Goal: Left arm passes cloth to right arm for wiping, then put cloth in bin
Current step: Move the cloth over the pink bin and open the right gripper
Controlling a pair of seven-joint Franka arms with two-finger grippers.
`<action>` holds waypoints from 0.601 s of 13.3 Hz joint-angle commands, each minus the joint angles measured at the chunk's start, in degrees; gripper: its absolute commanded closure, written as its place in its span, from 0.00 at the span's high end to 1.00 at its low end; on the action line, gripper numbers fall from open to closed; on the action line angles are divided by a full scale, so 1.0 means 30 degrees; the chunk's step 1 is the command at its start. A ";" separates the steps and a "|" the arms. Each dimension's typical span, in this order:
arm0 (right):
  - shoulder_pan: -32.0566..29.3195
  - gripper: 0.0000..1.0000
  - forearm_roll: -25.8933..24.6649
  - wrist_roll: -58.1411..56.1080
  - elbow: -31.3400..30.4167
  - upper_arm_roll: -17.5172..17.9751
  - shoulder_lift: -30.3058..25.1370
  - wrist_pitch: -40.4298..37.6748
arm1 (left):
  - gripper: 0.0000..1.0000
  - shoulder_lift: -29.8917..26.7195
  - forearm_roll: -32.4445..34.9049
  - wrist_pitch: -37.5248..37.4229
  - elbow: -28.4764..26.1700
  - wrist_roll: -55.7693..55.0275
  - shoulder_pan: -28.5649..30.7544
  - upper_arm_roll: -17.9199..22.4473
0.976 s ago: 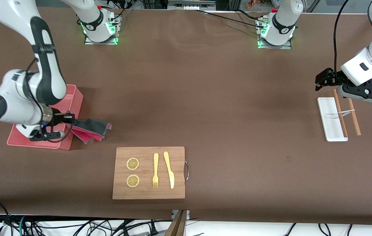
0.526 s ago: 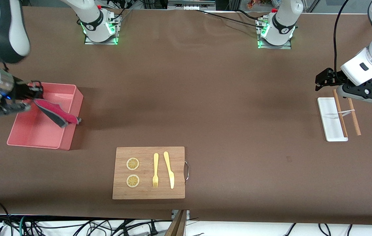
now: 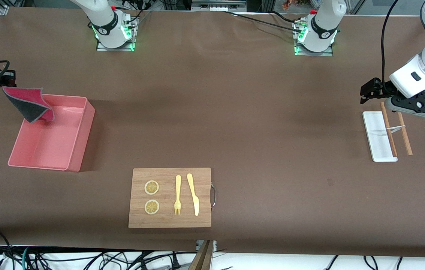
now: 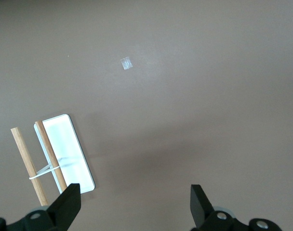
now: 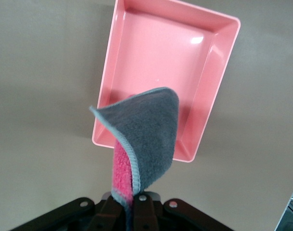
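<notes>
Here, item by item, nearest the front camera first:

Cutting board point(image 3: 170, 197): lay on the table point(image 3: 235, 123), carrying two lemon slices point(image 3: 151, 197), a fork point(image 3: 177, 195) and a knife point(image 3: 193, 194).

White tray point(image 3: 377, 137): sat toward the left arm's end of the table; two wooden sticks point(image 3: 396, 131) joined by a band rested across one edge.

Bin point(image 3: 81, 131): pink tub toward the right arm's end; nothing lay in it.

Cloth point(image 3: 29, 103): hung in the air over the bin's upper corner, pinched at one edge, grey face curling over the pink one.

Cloth, handling: judged light, soft and limp; it drooped and folded freely. An edge or corner pinch looked enough, with little risk of slipping given the fuzzy pile.

Right hand point(image 5: 132, 204): clenched on the cloth's edge, just outside the bin's rim.

Left hand point(image 4: 134, 204): fingers spread apart, holding nothing, waiting above the white tray.
</notes>
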 commanded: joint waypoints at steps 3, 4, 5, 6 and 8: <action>-0.0195 0.82 -0.0366 0.0950 -0.1036 0.0225 -0.0144 0.0941 | 1.00 -0.0127 -0.0052 -0.0111 0.0061 0.0357 0.0218 -0.0182; -0.0167 0.99 -0.0366 0.1359 -0.1007 0.0254 -0.0173 0.0941 | 1.00 -0.0127 -0.0081 -0.0111 0.0061 0.0357 0.0218 -0.0182; -0.0166 0.99 -0.0250 0.1363 -0.0978 0.0312 -0.0261 0.0912 | 1.00 -0.0127 -0.0053 -0.0111 0.0061 0.0357 0.0218 -0.0182; -0.0166 0.99 -0.0191 0.1392 -0.0920 0.0400 -0.0407 0.0883 | 1.00 -0.0127 -0.0052 -0.0111 0.0061 0.0357 0.0218 -0.0182; -0.0166 0.99 -0.0045 0.1451 -0.0715 0.1128 -0.0816 0.0708 | 1.00 -0.0098 -0.0081 -0.0111 0.0061 0.0269 0.0218 -0.0182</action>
